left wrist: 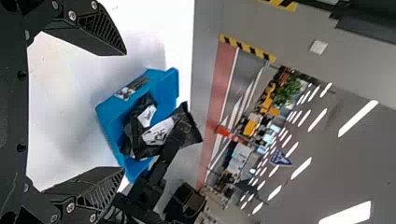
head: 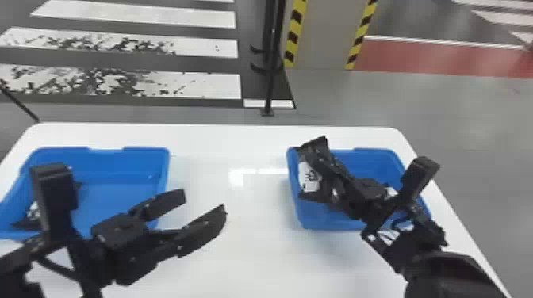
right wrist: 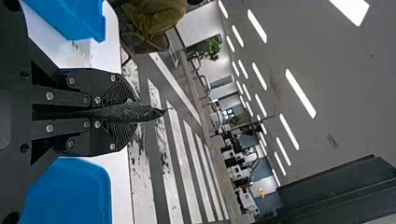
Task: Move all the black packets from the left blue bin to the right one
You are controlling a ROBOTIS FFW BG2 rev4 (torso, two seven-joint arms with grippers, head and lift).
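Over the left rim of the right blue bin (head: 329, 222), my right gripper (head: 331, 170) holds a black packet (head: 311, 178) with a white label. In the right wrist view my right gripper (right wrist: 123, 112) is shut on the packet (right wrist: 144, 113), seen edge-on. The left blue bin (head: 115, 198) has a dark packet (head: 31, 218) at its left side, partly hidden by my left arm. My left gripper (head: 204, 212) stands open and empty at that bin's right; in the left wrist view my left gripper (left wrist: 123, 112) faces the right bin (left wrist: 109, 112), where another packet (left wrist: 140, 121) lies.
Both bins stand on a white table (head: 230, 257), with a wide gap between them. Beyond its far edge, a black post (head: 271, 79) and a pillar with striped corners (head: 321, 35) rise from the floor.
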